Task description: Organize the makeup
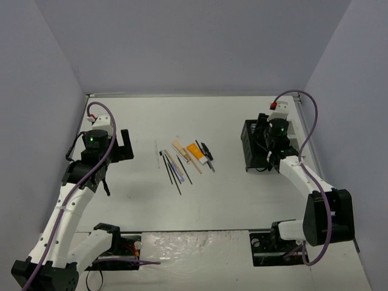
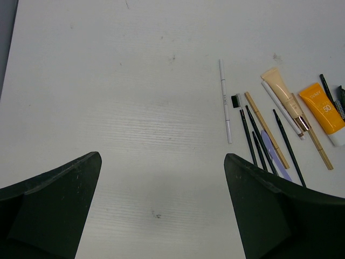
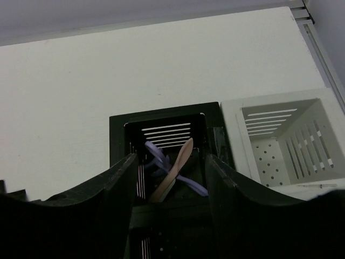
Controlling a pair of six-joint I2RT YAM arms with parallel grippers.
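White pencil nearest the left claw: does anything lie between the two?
Nothing visible does. Only the table shows between the open left gripper and the white pencil, which lies on its right.

A pale, off-white table (image 1: 242,194) is enclosed on three sides by plain lavender-grey panels: a back wall (image 1: 194,42), a left wall (image 1: 30,91) and a right wall (image 1: 357,91). Everything is evenly lit, and only soft shadows are cast.

Even, soft overhead light, faint shadows, no glare; wrist views sharp on the table (image 2: 135,108), near edges dark.
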